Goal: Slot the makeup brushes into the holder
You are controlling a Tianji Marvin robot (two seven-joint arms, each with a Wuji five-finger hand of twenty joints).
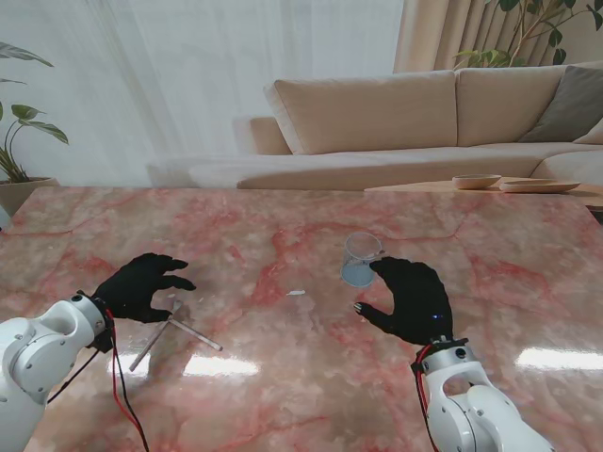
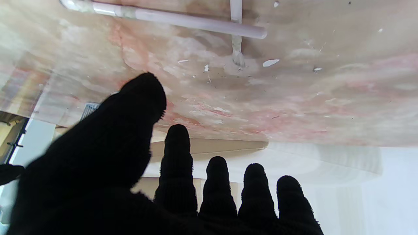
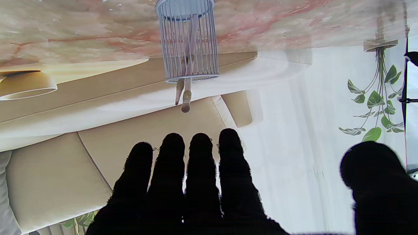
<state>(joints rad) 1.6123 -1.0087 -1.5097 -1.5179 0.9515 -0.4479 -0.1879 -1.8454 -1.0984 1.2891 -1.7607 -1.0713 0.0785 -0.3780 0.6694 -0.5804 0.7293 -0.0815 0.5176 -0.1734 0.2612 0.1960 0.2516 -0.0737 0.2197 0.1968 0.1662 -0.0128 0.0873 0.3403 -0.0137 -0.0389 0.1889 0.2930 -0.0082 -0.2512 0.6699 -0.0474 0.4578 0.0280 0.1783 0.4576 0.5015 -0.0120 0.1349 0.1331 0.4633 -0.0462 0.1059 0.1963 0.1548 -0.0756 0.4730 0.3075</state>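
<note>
Two slim pale makeup brushes point(image 1: 175, 324) lie crossed on the pink marble table, just nearer to me than my left hand point(image 1: 141, 285). That hand hovers open, its fingers spread and holding nothing. In the left wrist view the crossed brushes point(image 2: 183, 23) lie on the table beyond the fingertips point(image 2: 176, 137). The pale blue wire holder point(image 1: 360, 259) stands upright right of centre. My right hand point(image 1: 410, 297) is open beside it, slightly nearer to me, not touching. In the right wrist view the holder point(image 3: 187, 42) has two brushes point(image 3: 183, 94) in it, ahead of the fingers point(image 3: 199, 156).
A small white scrap point(image 1: 297, 293) lies on the table point(image 1: 283, 395) between the hands. Beyond the table's far edge stand a beige sofa point(image 1: 377, 113) and a low wooden table with shallow bowls point(image 1: 476, 181). A potted plant point(image 1: 19, 141) is at the far left.
</note>
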